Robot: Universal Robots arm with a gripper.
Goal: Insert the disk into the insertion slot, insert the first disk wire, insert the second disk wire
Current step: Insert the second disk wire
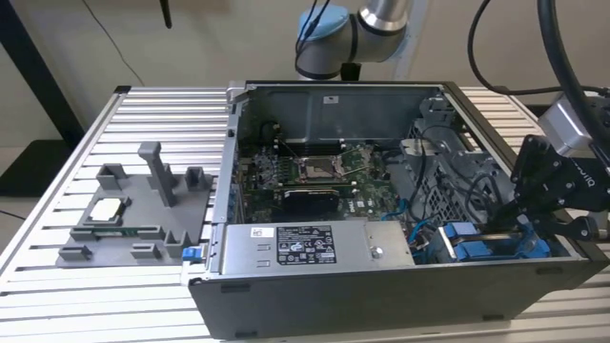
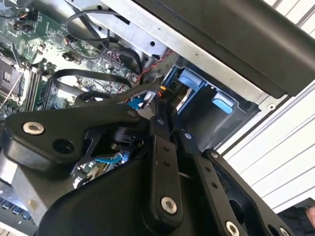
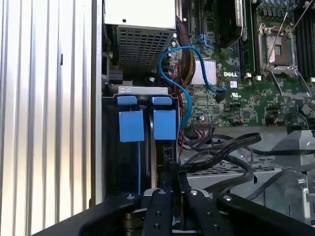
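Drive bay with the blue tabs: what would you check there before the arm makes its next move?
1. Gripper at the insertion slot: ok, it sits right at the opening.
2. Grip on the black wire: ok, it appears shut on it.
3. Disk fully seated in the slot: cannot tell.
4. Wire's plug lined up with its socket: cannot tell, hidden by the gripper.
5. Blue cable clear of the slot: ok, it loops beside the blue tabs, not across them.
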